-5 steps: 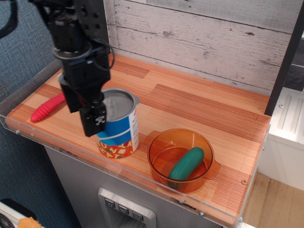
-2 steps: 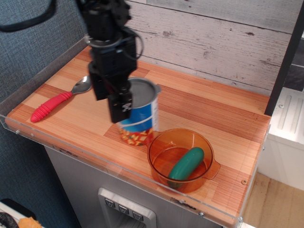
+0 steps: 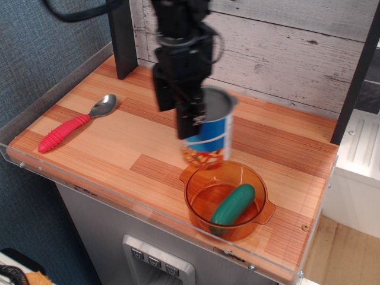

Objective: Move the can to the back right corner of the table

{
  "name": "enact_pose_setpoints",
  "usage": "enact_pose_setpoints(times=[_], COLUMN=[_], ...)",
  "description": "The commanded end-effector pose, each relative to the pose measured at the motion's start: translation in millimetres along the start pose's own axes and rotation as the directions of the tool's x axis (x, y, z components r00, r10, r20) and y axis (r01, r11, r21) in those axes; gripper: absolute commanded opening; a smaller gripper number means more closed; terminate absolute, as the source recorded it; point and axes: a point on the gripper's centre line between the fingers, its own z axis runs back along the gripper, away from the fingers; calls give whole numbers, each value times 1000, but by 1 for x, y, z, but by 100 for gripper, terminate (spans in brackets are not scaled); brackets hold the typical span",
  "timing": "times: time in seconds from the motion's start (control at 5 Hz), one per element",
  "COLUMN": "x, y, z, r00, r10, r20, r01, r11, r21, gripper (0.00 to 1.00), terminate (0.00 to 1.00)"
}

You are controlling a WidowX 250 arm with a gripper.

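Observation:
The can (image 3: 212, 133), with a grey lid, a blue-and-white label and a red lettered band at its base, hangs above the middle of the striped wooden table (image 3: 279, 139), just behind the orange bowl. My gripper (image 3: 199, 110) is shut on the can's rim, with one black finger (image 3: 187, 116) down the can's left side. The can and gripper are blurred by motion. The can's base looks lifted off the wood.
An orange transparent bowl (image 3: 205, 193) holding a green cucumber-like object (image 3: 233, 204) stands at the front right. A spoon with a red handle (image 3: 62, 132) lies at the front left. A black post (image 3: 124, 41) stands at the back left. A clear acrylic rim (image 3: 119, 193) edges the table.
My gripper has carried the can up and to the right, from the front-left part of the table toward the middle, behind the bowl. The spoon has come fully into view.

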Motion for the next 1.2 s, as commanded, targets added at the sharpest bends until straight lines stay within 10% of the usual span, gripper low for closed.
enact_pose_setpoints(times=[0.0,1.0], x=[37,102], y=[-4,-19], z=[16,15], r00=[999,949], r10=[-45,-145], r20=[23,281], r01=[44,139], r11=[999,989], r21=[26,41], gripper=[100,100], terminate=[0,0])
